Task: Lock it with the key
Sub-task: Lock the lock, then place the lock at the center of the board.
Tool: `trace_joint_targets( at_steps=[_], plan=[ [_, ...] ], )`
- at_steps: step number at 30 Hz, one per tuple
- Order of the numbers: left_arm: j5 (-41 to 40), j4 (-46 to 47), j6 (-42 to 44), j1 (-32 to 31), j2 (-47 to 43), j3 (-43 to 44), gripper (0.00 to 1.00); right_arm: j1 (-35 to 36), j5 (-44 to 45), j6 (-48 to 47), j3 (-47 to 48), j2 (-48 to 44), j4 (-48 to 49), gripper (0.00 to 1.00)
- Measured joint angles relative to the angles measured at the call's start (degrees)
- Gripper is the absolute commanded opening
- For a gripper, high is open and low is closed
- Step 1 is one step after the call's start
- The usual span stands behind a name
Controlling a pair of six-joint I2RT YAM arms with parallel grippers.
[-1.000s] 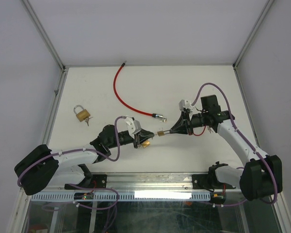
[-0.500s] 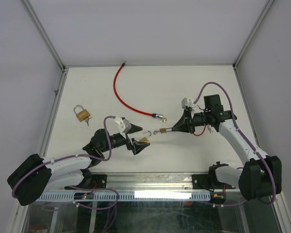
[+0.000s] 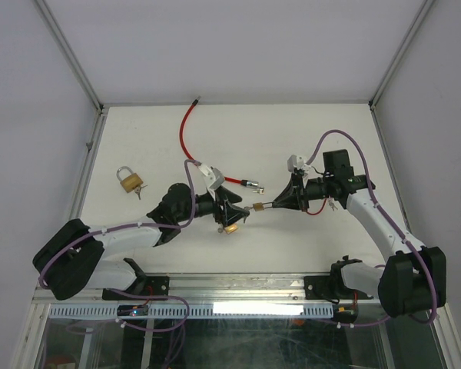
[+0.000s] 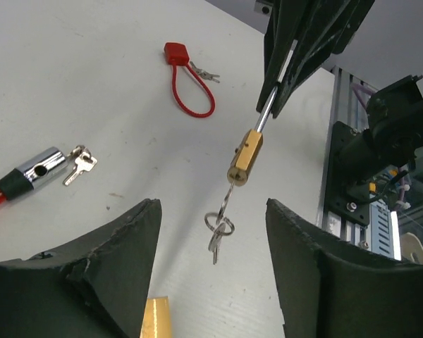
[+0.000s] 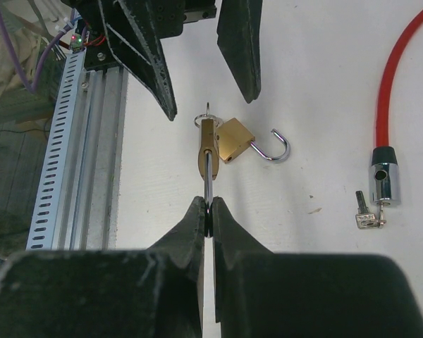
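Top external: right claw (image 3: pixel 272 204) pinches padlock (image 3: pixel 257 207) shackle, left claw (image 3: pixel 233 211) gaping opposite

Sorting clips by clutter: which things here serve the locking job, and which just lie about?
Job: brass padlock held by the right tool; its hanging key; open left tool; open-shackle padlock beneath.
Lying about: padlock with keys at left; long red cable lock; small red loop lock.

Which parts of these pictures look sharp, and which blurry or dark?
Right wrist view: the right claw fills the bottom as a dark, soft-edged mass, while the brass lock it pinches and the open padlock are crisp. Left wrist view: the open left claw looms dark at both sides. Top view: even light, faint shadows.
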Motion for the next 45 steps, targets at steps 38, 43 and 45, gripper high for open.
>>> trace_joint_targets(
  at_steps=[38, 43, 45],
  plan=[
    [9.92, -23.06, 16.57, 4.59, 0.37, 8.00, 0.00, 0.50, 1.16, -0.42, 0.02, 0.15, -0.20, 0.00],
    [6.43, -25.62, 18.29, 5.31, -4.26, 4.11, 0.00, 0.17, 1.11, 0.57, 0.24, 0.44, -0.13, 0.00],
    [6.40, -24.81, 17.84, 5.33, -5.07, 3.63, 0.00, -0.35, 1.51, 3.34, 0.24, 0.68, 1.14, 0.00]
  ],
)
